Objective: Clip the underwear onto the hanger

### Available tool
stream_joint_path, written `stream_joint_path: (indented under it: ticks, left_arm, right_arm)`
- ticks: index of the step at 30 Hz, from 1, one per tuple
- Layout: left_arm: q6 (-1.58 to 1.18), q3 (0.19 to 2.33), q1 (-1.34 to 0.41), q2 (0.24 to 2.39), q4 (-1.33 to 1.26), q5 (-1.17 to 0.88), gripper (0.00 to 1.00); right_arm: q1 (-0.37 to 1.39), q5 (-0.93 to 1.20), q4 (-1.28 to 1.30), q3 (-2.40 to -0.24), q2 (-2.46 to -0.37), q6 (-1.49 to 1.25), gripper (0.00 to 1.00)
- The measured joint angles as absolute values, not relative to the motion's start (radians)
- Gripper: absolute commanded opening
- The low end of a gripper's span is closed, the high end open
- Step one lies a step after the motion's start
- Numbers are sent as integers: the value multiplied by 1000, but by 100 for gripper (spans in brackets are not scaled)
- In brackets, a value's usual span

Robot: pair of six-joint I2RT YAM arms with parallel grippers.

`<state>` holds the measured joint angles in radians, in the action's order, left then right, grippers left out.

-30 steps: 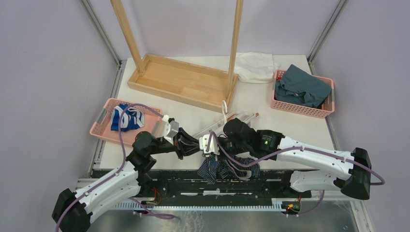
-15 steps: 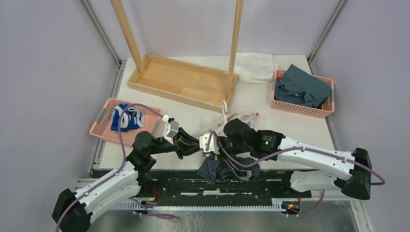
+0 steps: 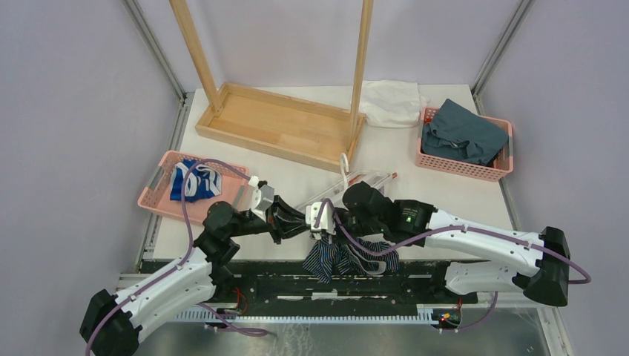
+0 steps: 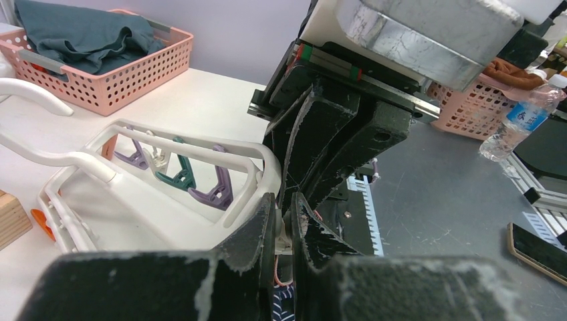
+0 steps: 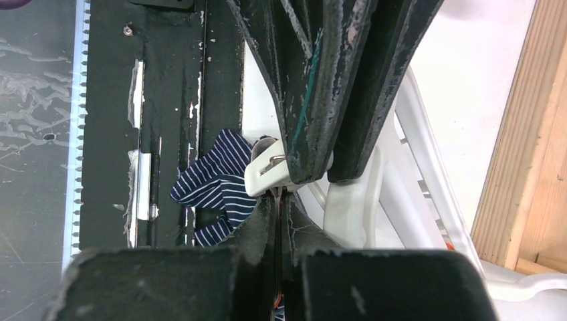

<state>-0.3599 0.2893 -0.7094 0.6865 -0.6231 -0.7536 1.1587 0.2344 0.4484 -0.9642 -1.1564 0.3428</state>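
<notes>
Tabletop [image 3: 445,189] white, walls [image 3: 74,111] lilac. Right-edge basket [image 3: 460,169] holds teal cloth [image 3: 463,133]; left-edge basket [image 3: 154,191], blue-white garment [image 3: 194,182]. Left gripper [image 4: 283,214] pinches hanger clip [image 5: 267,174]; right gripper [image 5: 279,200] clamps underwear [image 3: 348,259].

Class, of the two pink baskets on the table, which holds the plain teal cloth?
The basket at the far right, beside the white cloth, holds the teal cloth; the left basket holds a blue-and-white garment.

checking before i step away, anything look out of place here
The underwear is bunched and hangs in the air over the near table edge and the black rail. A white cloth lies loose beside the far basket.
</notes>
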Motion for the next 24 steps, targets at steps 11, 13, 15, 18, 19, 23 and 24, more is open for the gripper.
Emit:
stream_joint_path:
  ticks: [11,13,15,18,19,23,24]
  left_arm:
    - [-360,289,-709,686,-623,-745,3]
    - [-360,289,-709,686,-623,-744,3]
    - [-360,289,-709,686,-623,-743,3]
    - [-360,289,-709,686,-623,-743,3]
    - [-360,289,-709,686,-623,-743,3]
    - [-360,289,-709,686,-623,-743,3]
    - [-360,289,-709,686,-623,-743,3]
  right_arm:
    - [1159,223,448,-964,-1161,301,0]
    - [1159,223,448,-964,-1161,292,0]
    - [1159,223,448,-964,-1160,284,0]
    - [1159,223,448,-965,-1159,276,0]
    - [1159,224,448,-965,-1158,274,0]
    - [1159,224,449,-965,-1151,265,0]
    - [1159,224,449,-965,-1148,263,0]
